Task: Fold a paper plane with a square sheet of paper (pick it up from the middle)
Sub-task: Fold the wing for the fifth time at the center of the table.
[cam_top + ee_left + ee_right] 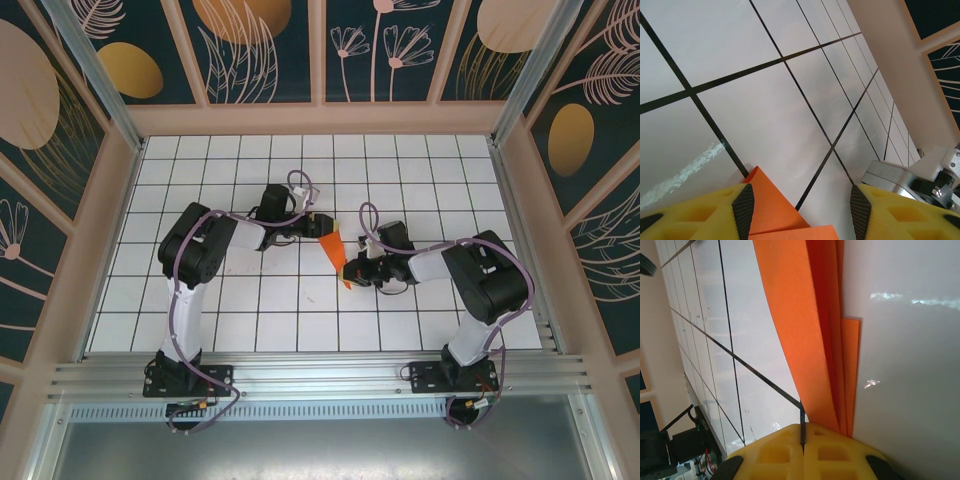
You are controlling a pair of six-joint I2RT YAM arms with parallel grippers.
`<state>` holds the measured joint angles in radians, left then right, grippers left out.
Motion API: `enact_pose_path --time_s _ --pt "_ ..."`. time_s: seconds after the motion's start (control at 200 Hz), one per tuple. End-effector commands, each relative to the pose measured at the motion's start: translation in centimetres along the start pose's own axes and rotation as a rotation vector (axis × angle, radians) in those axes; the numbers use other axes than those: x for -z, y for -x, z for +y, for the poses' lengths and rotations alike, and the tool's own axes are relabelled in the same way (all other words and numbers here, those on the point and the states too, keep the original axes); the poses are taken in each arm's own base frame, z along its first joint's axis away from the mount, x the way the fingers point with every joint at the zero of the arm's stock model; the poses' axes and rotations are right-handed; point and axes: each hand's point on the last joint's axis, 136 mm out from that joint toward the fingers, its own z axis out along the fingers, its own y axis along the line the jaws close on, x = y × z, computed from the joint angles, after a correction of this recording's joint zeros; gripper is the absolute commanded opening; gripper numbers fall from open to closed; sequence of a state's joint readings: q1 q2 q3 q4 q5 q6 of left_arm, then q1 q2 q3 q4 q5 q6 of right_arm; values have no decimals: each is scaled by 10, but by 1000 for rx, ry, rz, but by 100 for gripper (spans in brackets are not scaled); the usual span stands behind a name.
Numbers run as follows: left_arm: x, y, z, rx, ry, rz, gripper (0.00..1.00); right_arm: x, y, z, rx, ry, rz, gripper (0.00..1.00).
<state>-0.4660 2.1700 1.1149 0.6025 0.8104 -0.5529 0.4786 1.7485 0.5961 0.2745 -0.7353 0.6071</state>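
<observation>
Orange paper [810, 330], layered folds in right-wrist view

folded orange paper [805, 330] seen at the right tool [803, 440]
its yellow fingers [775, 455] are pressed together; the paper's layers are fanned over the gridded bench [905, 390].

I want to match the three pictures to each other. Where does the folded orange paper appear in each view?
Top external: the folded orange paper appears near the middle of the white table.
Left wrist: at the bottom edge, left of centre, between the yellow fingers.
Right wrist: a long band from the top down to the yellow fingers.
Shared landmark: the table's black grid lines.
</observation>
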Motion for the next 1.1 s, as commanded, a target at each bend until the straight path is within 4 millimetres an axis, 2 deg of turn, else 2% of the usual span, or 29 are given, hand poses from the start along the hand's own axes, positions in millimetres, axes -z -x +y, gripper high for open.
enact_pose_path --time_s 0.0,0.08,0.285,0.385,0.43,0.515,0.661,0.676,0.721,0.841,0.956,1.096 --pt "0 13 2 -42 -21 -28 57 0 -63 -100 -185 -346 123 0" --pt "2 23 0 -47 -27 -40 57 0 -63 -100 -188 -343 122 0" --pt "19 69 4 -53 7 -93 58 0 -62 -99 -189 -341 119 0" --pt "27 79 -4 -68 38 -96 57 -1 -60 -99 -188 -341 115 0" --pt "33 81 -14 -69 25 -102 56 -1 -59 -98 -187 -339 115 0" --pt "45 72 -28 -52 17 -124 54 -2 -57 -97 -185 -336 110 0" --pt "57 35 -60 -34 -23 -124 48 -2 -56 -97 -186 -339 109 0" --pt "57 24 -58 -21 -17 -110 48 -2 -57 -97 -186 -339 109 0" --pt "54 7 -62 -17 -15 -86 46 -2 -56 -97 -186 -339 108 0" --pt "46 -24 -62 7 -4 -58 43 -1 -58 -98 -187 -343 111 0" --pt "38 -32 -53 43 1 -68 41 -2 -58 -97 -180 -341 112 0" --pt "30 -23 -50 70 -30 -104 41 -1 -59 -98 -181 -344 113 0"
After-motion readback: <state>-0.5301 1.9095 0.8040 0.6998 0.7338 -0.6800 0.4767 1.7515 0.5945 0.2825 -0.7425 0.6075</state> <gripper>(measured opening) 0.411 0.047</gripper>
